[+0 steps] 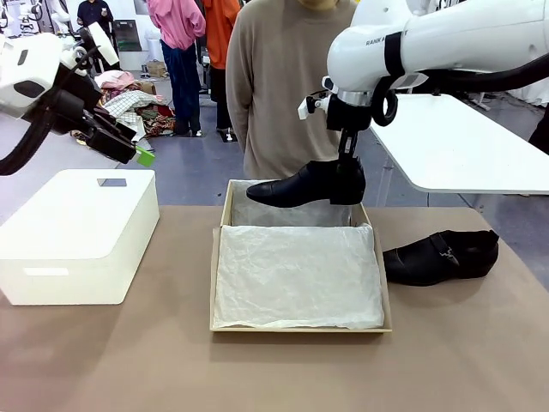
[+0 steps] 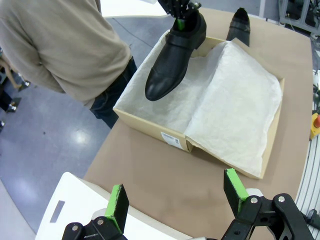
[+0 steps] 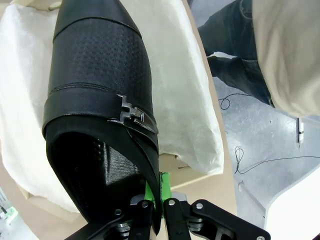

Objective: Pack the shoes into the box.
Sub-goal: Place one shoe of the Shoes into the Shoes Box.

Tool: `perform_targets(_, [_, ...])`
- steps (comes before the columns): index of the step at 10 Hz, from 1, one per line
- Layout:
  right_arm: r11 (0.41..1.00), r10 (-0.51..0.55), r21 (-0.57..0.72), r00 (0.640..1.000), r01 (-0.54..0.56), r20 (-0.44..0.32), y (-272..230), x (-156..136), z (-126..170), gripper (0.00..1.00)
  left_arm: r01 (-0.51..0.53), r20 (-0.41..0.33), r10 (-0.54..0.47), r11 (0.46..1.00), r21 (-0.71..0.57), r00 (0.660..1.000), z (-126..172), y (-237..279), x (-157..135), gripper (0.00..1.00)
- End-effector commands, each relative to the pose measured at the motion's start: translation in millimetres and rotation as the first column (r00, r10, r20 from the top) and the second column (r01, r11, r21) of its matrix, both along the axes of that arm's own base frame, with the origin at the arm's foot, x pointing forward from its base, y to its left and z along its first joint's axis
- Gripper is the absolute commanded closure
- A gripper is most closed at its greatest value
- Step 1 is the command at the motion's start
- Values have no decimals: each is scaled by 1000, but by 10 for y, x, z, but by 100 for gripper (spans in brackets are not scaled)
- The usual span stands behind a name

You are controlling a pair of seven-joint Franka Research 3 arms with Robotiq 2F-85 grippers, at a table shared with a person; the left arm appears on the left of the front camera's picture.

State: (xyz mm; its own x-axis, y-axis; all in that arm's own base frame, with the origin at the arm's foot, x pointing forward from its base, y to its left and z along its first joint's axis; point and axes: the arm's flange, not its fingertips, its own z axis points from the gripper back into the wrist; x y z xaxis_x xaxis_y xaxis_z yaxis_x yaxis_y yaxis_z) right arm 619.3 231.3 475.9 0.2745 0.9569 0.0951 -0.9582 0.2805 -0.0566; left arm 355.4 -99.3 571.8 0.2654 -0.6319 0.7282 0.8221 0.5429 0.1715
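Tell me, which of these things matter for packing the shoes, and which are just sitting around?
For the job: held shoe, gripped by the right tool over the box; second shoe, on the table beside the box.
Just lying about: white container.

one shoe above far end of box | other shoe on table, right of box | container left of box

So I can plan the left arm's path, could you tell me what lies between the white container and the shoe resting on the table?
In the front view, the open box, lined with tissue paper, sits between the white container and the resting shoe.
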Motion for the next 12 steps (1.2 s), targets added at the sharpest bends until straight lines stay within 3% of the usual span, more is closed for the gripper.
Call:
perform_targets(1, [1000,0,26,1000,-1,32,47,17,-27,100,19,2,-19,1000,-12,1000,-7,14,7,0])
perform_targets(6, [998,65,10,998,-66,23,115,20,-403,100,19,2,-19,1000,-12,1000,-7,14,7,0])
perform_targets(12, [996,82,40,997,-82,4,84,70,-631,100,19,2,-19,1000,-12,1000,-7,14,7,0])
